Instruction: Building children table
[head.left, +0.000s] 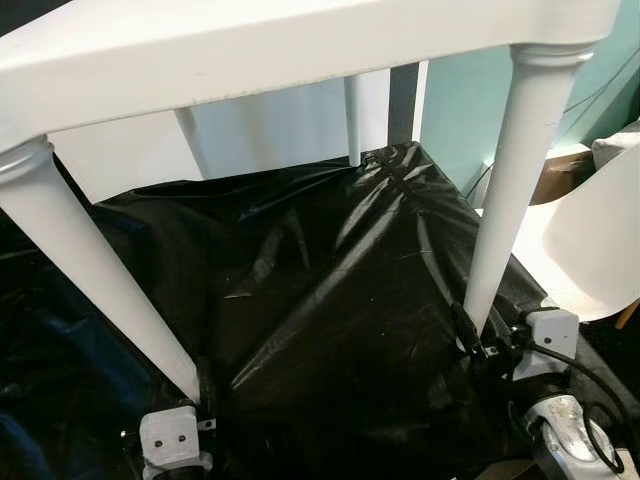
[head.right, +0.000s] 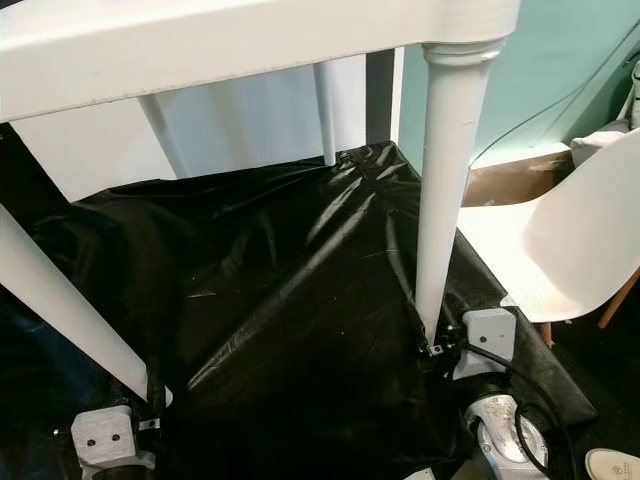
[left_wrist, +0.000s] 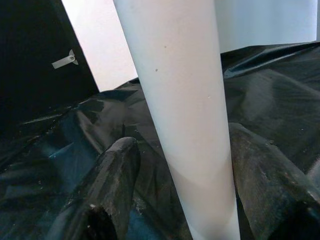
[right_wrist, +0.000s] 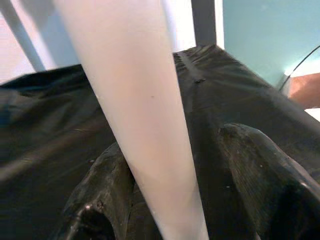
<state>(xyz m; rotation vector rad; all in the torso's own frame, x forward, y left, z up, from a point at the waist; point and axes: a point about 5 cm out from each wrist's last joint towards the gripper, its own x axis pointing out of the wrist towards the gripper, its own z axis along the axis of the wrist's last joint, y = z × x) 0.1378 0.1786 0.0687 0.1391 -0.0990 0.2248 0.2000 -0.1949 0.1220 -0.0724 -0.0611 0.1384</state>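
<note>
A white children's table (head.left: 300, 50) stands over me, its top tilted across the upper part of the eye views. Its near left leg (head.left: 90, 270) slants down to my left gripper (head.left: 200, 395), which is open around the leg's thin lower end. The near right leg (head.left: 505, 170) runs down to my right gripper (head.left: 470, 335), also open around its tip. In the left wrist view the leg (left_wrist: 185, 125) passes between black fingers (left_wrist: 110, 180). The right wrist view has the other leg (right_wrist: 145, 125) between its fingers (right_wrist: 260, 170). A far leg (head.left: 353, 120) touches the black sheet.
A crinkled black plastic sheet (head.left: 330, 300) covers the surface under the table. A white moulded chair (head.right: 570, 250) stands close on the right, before a teal wall (head.right: 560, 70). A pale shoe (head.right: 612, 465) shows at the lower right corner. White panels stand behind the table.
</note>
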